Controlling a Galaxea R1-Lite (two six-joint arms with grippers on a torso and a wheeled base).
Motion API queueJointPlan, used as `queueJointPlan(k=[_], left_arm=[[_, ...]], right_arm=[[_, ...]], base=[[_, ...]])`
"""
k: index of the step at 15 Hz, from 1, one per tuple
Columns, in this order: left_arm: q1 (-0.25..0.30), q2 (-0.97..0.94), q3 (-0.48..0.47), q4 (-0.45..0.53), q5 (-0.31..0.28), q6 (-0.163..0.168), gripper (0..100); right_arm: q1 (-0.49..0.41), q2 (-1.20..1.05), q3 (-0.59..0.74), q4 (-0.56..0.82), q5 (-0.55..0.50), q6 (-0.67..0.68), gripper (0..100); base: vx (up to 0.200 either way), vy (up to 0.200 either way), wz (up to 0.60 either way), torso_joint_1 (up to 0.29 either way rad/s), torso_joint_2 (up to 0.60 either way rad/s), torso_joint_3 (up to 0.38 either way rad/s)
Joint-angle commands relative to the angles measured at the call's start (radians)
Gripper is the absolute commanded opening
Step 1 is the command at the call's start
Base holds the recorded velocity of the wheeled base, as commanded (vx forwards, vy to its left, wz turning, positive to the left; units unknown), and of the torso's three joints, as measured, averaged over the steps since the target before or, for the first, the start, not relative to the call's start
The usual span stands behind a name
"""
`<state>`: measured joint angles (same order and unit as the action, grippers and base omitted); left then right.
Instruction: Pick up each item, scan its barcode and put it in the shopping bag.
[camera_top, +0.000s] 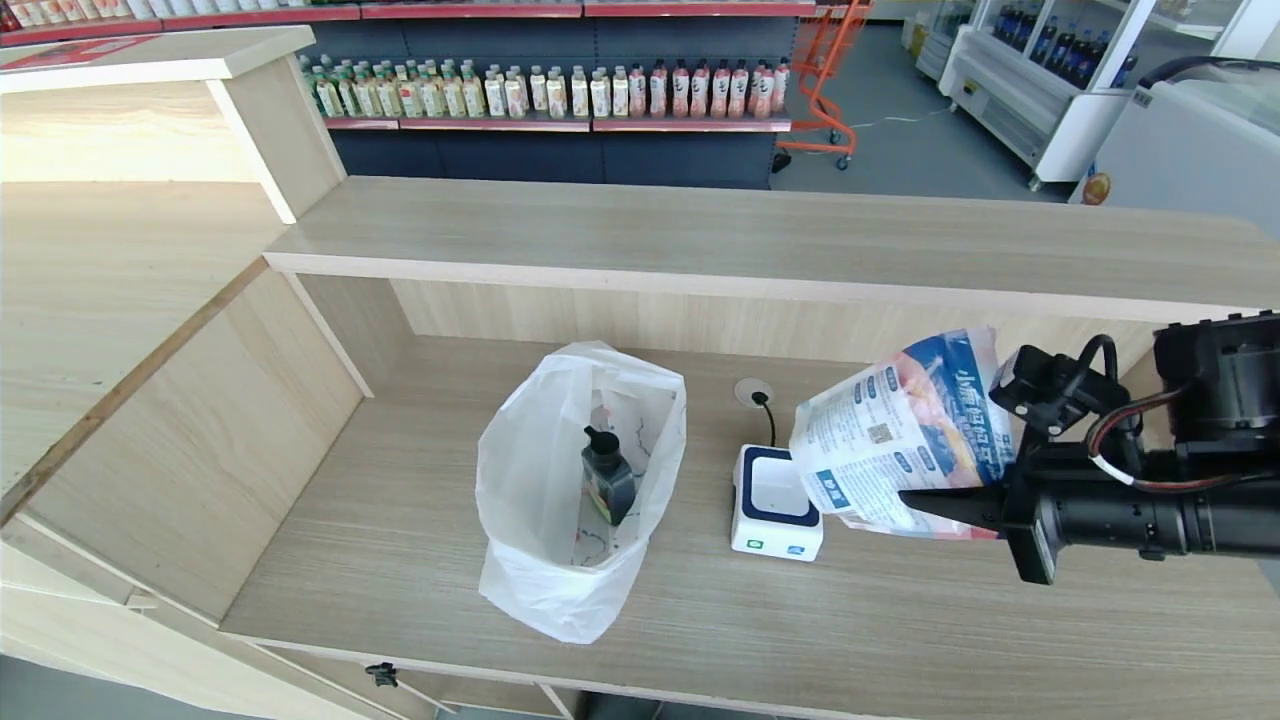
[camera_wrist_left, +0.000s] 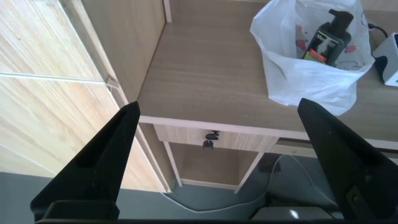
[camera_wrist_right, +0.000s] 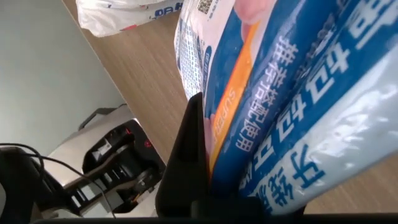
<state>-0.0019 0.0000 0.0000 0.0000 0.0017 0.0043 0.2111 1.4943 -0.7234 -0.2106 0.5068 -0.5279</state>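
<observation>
- A wooden checkout counter with a raised ledge along its back, seen from above
- The right gripper comes in from the right side, its dark fingers pinched on a dental floss packet
- The dental floss packet is blue, white and orange with dense print; it hangs above the counter, tilted, with its printed face turned towards the left
- In the right wrist view one black finger presses flat against the packet's glossy blue and orange side
- In the head view the packet's lower corner overlaps the right edge of the scanner; whether they touch cannot be told
- The scanner is a small white box with a dark blue frame around its upward-facing window; it sits on the counter, and a black cable runs from it to a round hole behind it
- The shopping bag is white plastic; it stands open on the counter, just left of the scanner
- A dark pump bottle stands inside the bag
- The left gripper hangs off the near left corner of the counter, its two black fingers spread wide with nothing between them
- A small black latch sits on the drawer front under the counter edge
- Store shelves of drink bottles line the background
</observation>
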Motion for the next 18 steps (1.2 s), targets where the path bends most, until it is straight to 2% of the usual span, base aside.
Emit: queueJointPlan(k=[1, 3, 4, 6, 8, 12, 18], left_arm=[[-0.001, 0.0, 0.0, 0.0, 0.0, 0.0, 100], [0.0, 0.0, 0.0, 0.0, 0.0, 0.0, 100], [0.0, 0.0, 0.0, 0.0, 0.0, 0.0, 100], [0.0, 0.0, 0.0, 0.0, 0.0, 0.0, 100], [0.0, 0.0, 0.0, 0.0, 0.0, 0.0, 100], [0.0, 0.0, 0.0, 0.0, 0.0, 0.0, 100], [0.0, 0.0, 0.0, 0.0, 0.0, 0.0, 100]], right_arm=[[-0.019, 0.11, -0.021, -0.036, -0.002, -0.109, 0], [-0.019, 0.17, -0.027, -0.093, -0.004, -0.21, 0], [-0.019, 0.175, -0.03, -0.099, -0.004, -0.216, 0], [-0.024, 0.296, -0.068, -0.223, 0.002, -0.374, 0], [-0.036, 0.366, -0.083, -0.283, 0.012, -0.44, 0], [-0.036, 0.463, -0.093, -0.391, 0.039, -0.48, 0], [-0.03, 0.521, -0.094, -0.474, 0.064, -0.497, 0]], base=[[0.0, 0.0, 0.0, 0.0, 0.0, 0.0], [0.0, 0.0, 0.0, 0.0, 0.0, 0.0], [0.0, 0.0, 0.0, 0.0, 0.0, 0.0], [0.0, 0.0, 0.0, 0.0, 0.0, 0.0], [0.0, 0.0, 0.0, 0.0, 0.0, 0.0], [0.0, 0.0, 0.0, 0.0, 0.0, 0.0], [0.0, 0.0, 0.0, 0.0, 0.0, 0.0]])
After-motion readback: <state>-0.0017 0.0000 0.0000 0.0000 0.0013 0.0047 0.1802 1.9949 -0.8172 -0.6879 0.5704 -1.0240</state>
